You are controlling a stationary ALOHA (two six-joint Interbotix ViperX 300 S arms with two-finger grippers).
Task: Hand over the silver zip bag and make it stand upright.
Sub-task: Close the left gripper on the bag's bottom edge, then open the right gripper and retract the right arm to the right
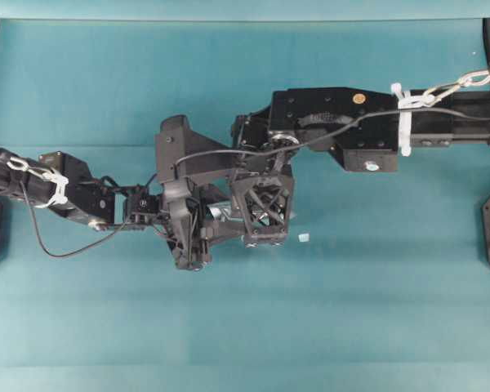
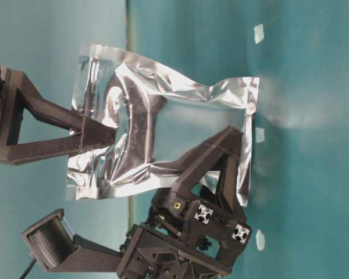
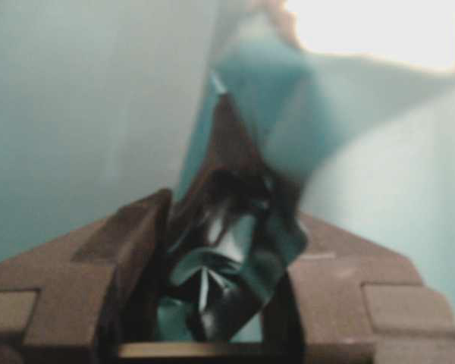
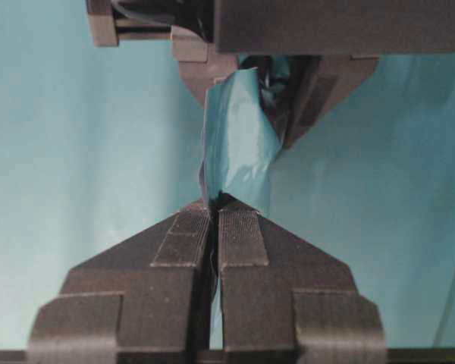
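Silver zip bag [image 2: 163,139] held upright mid-bench, lower end at the table, between both arms. Right gripper [image 4: 214,208] pinched fully closed on one bag edge. Left gripper [image 3: 212,265] part-closed, fingers straddling opposite end; firm grip unclear.

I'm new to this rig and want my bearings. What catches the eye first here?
The silver zip bag, crinkled and shiny, is held upright between both arms, its lower end at the teal table. The right gripper is clamped on one edge, while the left gripper has its fingers around the opposite end.
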